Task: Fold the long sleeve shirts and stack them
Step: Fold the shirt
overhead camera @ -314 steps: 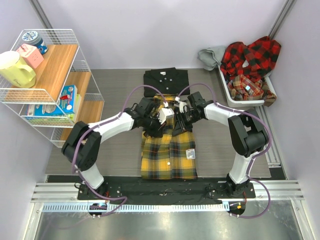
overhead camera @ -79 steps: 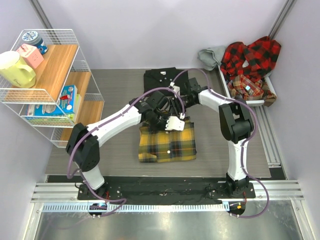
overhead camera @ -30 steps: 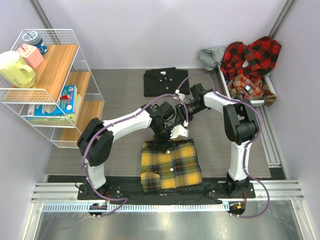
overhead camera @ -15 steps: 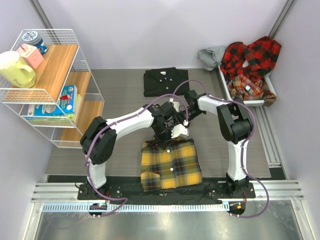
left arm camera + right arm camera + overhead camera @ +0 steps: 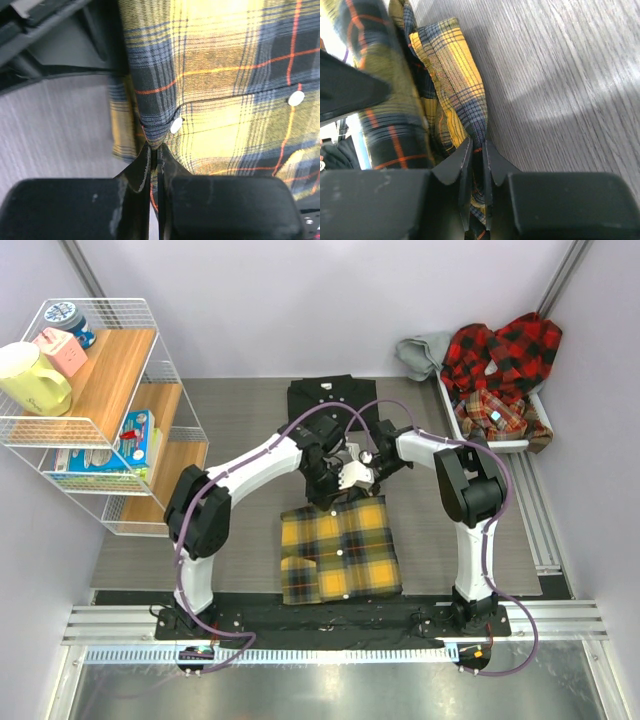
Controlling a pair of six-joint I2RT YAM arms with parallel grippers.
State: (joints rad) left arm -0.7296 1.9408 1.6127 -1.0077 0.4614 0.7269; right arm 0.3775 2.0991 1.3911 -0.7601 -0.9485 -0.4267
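Table: grey wood-grain table [image 5: 230, 430] between pale lilac walls, wire shelf [image 5: 110, 390] at left, white bin [image 5: 451, 413] far right
Shirts: yellow plaid shirt [image 5: 340, 555] folded into a rectangle mid-table, buttons up; black shirt [image 5: 332, 400] folded behind it; red plaid shirts [image 5: 505, 355] heaped in the bin
Left jaws: pinched on the yellow shirt's far edge
Right jaws: clamped on that edge's fold
Change: half a second ago this edge lay nearer the arm bases
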